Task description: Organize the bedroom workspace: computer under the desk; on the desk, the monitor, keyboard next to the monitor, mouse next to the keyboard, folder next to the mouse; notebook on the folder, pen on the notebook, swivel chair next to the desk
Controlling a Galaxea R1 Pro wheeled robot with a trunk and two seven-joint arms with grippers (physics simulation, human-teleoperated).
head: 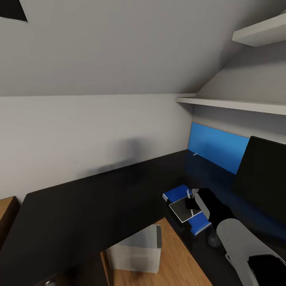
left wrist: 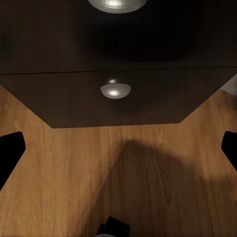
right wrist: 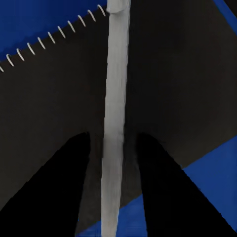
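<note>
Right arm is out over the black worktop [head: 87, 206], and its gripper [head: 190, 197] sits directly above the notebook [head: 183, 209]. In the right wrist view the two dark fingers [right wrist: 163, 192] are open on either side of the white pen [right wrist: 114, 118], which runs straight up between them across the dark notebook cover [right wrist: 59, 128]. Spiral binding shows along one edge there, and bright blue folder [right wrist: 29, 19] peeks out past it.

From the head view, the folder [head: 176, 192] lies flat on the worktop near the inner corner, the notebook stacked on top of it. Whether the pen tip touches the notebook or hangs just above, hard to call from here. A small dark mouse [head: 213, 240] rests on the worktop just beside the folder, next to the grey forearm. The monitor [head: 264, 178] stands at the right edge, with a blue wall panel [head: 214, 147] behind it. The pale computer [head: 137, 250] sits on the wood floor [head: 178, 266] under the worktop.

Left gripper: finger tips [left wrist: 10, 153] spread wide, released, facing dark drawers [left wrist: 118, 54] with round silver knobs [left wrist: 115, 90].
</note>
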